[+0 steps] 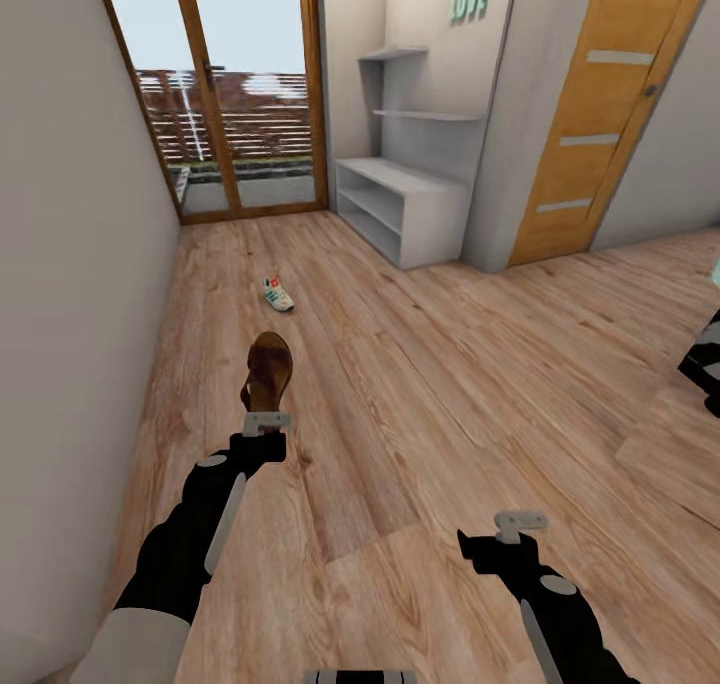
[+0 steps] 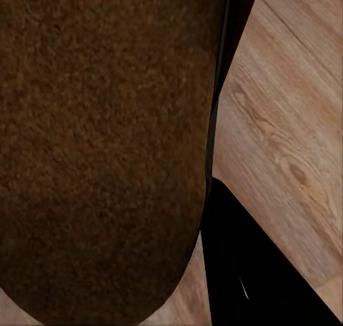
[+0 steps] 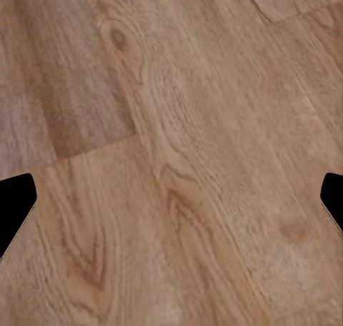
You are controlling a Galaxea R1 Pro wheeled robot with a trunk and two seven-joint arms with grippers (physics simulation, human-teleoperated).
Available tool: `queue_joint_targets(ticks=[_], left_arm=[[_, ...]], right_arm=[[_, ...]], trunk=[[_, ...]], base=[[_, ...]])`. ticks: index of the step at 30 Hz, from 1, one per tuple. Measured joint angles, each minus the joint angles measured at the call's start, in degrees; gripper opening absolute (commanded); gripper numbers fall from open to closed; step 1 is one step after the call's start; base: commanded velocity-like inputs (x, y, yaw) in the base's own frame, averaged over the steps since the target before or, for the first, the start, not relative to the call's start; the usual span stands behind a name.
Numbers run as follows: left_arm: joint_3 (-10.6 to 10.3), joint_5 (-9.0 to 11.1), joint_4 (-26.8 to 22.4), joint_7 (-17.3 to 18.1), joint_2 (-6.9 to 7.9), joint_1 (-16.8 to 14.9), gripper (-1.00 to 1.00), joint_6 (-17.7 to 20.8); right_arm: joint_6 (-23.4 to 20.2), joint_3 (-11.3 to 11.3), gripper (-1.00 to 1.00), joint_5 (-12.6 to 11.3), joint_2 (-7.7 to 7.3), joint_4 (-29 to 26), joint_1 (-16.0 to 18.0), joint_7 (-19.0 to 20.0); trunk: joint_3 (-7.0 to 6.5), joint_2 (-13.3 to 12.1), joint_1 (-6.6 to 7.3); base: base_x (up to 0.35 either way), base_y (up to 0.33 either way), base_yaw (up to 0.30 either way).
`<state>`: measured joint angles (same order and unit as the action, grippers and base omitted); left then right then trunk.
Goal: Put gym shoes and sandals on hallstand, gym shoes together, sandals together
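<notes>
1. My left tool point(image 1: 262, 422) pinches a brown sandal point(image 1: 269, 370) by its heel, toe pointing away.
2. My right tool point(image 1: 515, 526) is spread, holding nothing, above the corridor floor point(image 3: 179, 161).
3. A gym shoe point(image 1: 278, 293) lies beyond the sandal, short of the hallstand point(image 1: 405, 204).

Home corridor: plank floor point(image 1: 450, 364), hallstand point(image 1: 400, 204), wooden door point(image 1: 600, 114), balcony door point(image 1: 230, 94).

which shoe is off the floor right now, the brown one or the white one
The brown sandal: it is held up by the left gripper, clear of the planks. The white gym shoe lies on the corridor floor farther ahead, toward the glass door.
</notes>
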<state>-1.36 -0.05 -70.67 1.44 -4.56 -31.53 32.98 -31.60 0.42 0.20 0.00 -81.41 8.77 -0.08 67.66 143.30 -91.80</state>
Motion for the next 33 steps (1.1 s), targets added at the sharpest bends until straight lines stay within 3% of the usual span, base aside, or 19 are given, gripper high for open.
queue_joint_targets(ticks=[33], left_arm=[[0.0, 0.0, 0.1, 0.0, 0.0, 0.0, -1.0, 0.1]], right_arm=[[0.0, 0.0, 1.0, 0.0, 0.0, -0.1, 0.0, 0.0]], trunk=[[0.0, 0.0, 0.0]], base=[[0.344, 0.0, 0.0]])
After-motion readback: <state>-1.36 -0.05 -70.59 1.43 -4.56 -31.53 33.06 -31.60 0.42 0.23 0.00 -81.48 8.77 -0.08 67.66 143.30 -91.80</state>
